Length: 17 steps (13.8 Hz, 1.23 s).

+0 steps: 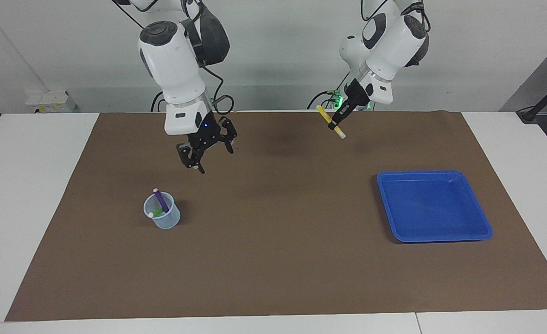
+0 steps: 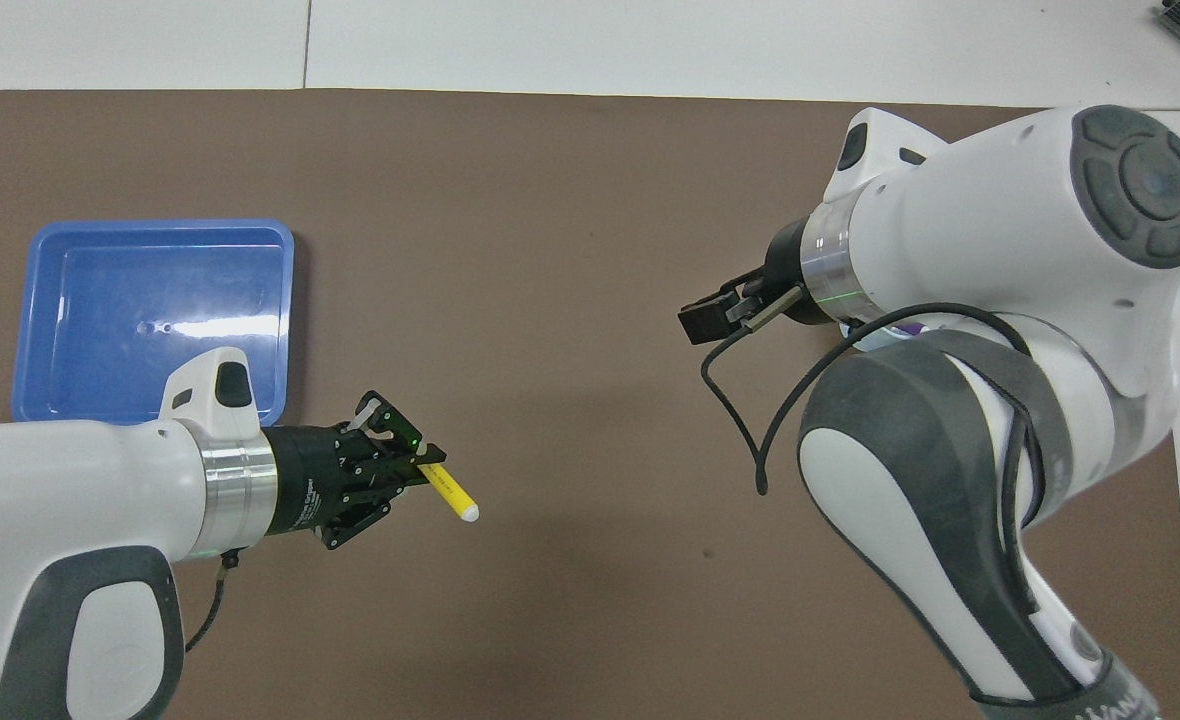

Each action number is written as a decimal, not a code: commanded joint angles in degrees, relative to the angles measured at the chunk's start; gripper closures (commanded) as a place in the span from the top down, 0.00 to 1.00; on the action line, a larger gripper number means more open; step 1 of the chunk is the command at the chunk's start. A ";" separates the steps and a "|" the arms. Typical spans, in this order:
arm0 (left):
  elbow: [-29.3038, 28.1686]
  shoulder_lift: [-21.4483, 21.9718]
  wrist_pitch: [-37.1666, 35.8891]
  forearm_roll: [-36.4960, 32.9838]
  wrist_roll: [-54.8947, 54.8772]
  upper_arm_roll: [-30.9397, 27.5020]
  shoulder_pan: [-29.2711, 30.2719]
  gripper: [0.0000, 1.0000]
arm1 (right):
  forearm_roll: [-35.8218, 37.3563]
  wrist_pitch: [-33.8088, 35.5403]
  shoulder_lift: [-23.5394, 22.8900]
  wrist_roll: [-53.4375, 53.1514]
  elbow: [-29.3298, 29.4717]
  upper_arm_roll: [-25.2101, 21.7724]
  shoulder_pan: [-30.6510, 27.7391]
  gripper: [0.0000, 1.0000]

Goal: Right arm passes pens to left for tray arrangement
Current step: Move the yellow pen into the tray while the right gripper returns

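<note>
My left gripper [image 1: 338,121] is shut on the yellow pen [image 1: 333,124], which hangs tilted over the brown mat with its whitish tip pointing down. In the overhead view the yellow pen [image 2: 449,491] sticks out of the left gripper [image 2: 422,465] beside the tray's corner. My right gripper [image 1: 212,160] is open and empty over the mat, close to the cup. The purple pen [image 1: 161,200] and the green pen [image 1: 157,213] stand in the translucent cup [image 1: 163,220]. The blue tray [image 1: 440,208] holds nothing.
A brown mat [image 1: 278,260] covers most of the white table [image 1: 28,195]. In the overhead view the right arm [image 2: 990,300] hides the cup. The tray [image 2: 150,310] lies toward the left arm's end, the cup toward the right arm's end.
</note>
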<state>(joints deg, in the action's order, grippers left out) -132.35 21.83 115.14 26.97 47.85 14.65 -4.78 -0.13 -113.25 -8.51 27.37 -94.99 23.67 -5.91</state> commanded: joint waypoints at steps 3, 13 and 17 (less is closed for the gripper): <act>-2.47 0.93 -3.35 -7.52 -19.71 0.30 6.18 0.00 | 2.94 -6.18 -0.19 14.89 -7.22 0.76 -7.35 1.00; -2.12 -14.78 14.39 -18.08 -42.05 0.21 20.51 0.00 | 2.94 -18.14 -1.60 19.56 -18.04 0.85 -14.48 0.85; 2.08 -20.32 17.49 -25.71 -44.93 0.12 24.35 0.00 | 2.94 -19.45 -1.78 19.56 -19.09 0.85 -14.65 0.73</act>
<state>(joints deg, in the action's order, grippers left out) -133.84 4.71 132.21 5.58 5.62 14.72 16.37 1.66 -130.86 -10.46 46.50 -112.72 23.61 -19.49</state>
